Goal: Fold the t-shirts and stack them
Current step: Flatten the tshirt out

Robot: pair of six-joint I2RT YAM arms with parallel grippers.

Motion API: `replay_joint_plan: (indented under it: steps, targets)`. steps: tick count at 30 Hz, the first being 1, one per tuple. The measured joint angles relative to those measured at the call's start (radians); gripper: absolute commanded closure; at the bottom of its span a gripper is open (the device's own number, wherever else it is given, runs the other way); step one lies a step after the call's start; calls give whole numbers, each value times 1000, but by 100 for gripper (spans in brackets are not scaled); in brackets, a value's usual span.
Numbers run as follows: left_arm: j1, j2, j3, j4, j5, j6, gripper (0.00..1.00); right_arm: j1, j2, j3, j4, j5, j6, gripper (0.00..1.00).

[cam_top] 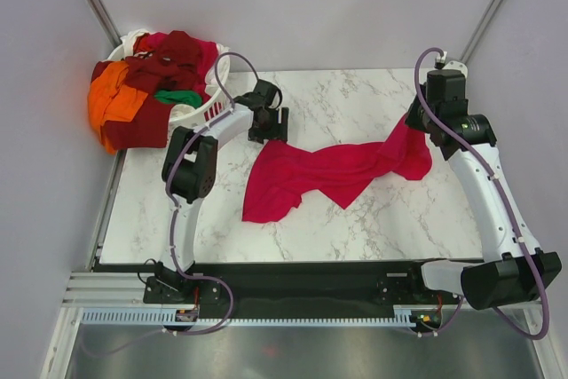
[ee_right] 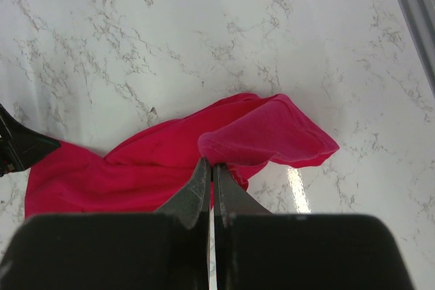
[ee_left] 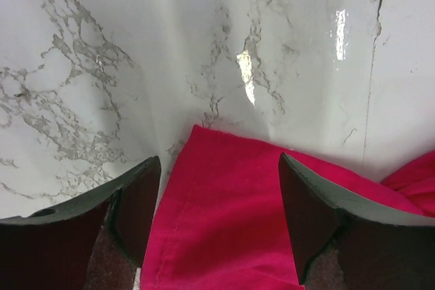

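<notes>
The near end of the bright crimson-pink cloth t-shirt [cam_top: 328, 175] trails loose toward the arms on the white marble-patterned table top [cam_top: 382, 228], gripped by nothing. Trouble looks likeliest there: if the two ends are pulled apart to spread it, this slack flap could drag, tuck under itself and set a crease. Farther in, the black two-finger left gripper [ee_left: 217, 168] has its jaws wide apart, straddling a hemmed corner of the shirt without pressing it. Its fingers [ee_left: 139, 195] sit low by the marble, so closing might catch only the very edge and slip off. Across from it the black right gripper [ee_right: 211, 168] is clenched tight and appears to pinch a fold at the shirt's right end, which rises toward it in the overhead view. The bite looks thin, and a hard tug might free it. The shirt lies across the middle of the table as a twisted, rumpled band, broad at the left and doubled over at the right, with no sleeve or neck laid out, so folding seems not yet begun. In the far left corner the white slotted plastic laundry basket [cam_top: 209, 113] holds other t-shirts, dark maroon [cam_top: 169, 64], orange [cam_top: 111, 99] and green [cam_top: 177, 97]. Some spill over its rim close behind the left arm, which could snag them.
</notes>
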Motion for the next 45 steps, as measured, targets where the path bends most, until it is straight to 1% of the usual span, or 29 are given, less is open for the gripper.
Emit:
replay_joint_plan:
  steps: [2,3,5,6,7,8,16,18,21,23,28,30,34,38,41,43,45]
  targets:
    - [1,11,14,-2,0,1,32,0,2,0,0,-3,0,100]
    - [1,14,19,-4,0,1,46,0,2,0,0,-4,0,100]
    - [2,24,24,0,3,3,60,0,2,-1,0,-5,0,100]
    - [2,28,29,0,5,5,76,0,2,-1,0,-7,0,100]
    - [3,29,30,3,8,1,88,0,2,-1,0,-7,0,100]
    - [3,32,30,4,8,3,97,0,2,-1,0,-8,0,100]
    - [1,13,1,13,47,8,98,0,2,-2,0,-10,0,100]
    - [0,-21,-31,10,53,11,98,0,2,-2,1,-10,0,100]
    - [-1,-136,-90,-13,58,22,98,0,2,3,-1,-27,0,100]
    - [-2,-253,-125,-18,58,31,98,0,0,22,-7,-45,0,100]
    - [-19,-666,-194,-1,73,72,98,0,-52,131,-27,-66,14,100]
    - [-50,-848,-220,9,76,97,98,0,-105,183,-27,-74,19,100]
    - [-148,-1203,-274,23,106,143,98,0,-247,280,-23,-81,13,100]
    - [-159,-1463,-312,14,143,150,98,0,-389,387,-17,-60,-14,100]
    - [-159,-1617,-315,15,183,150,98,8,-492,481,-7,-7,-39,100]
    - [-159,-1687,-311,14,209,148,98,23,-544,543,8,28,-56,100]
    - [-159,-1716,-301,14,234,147,98,39,-576,599,21,60,-73,100]
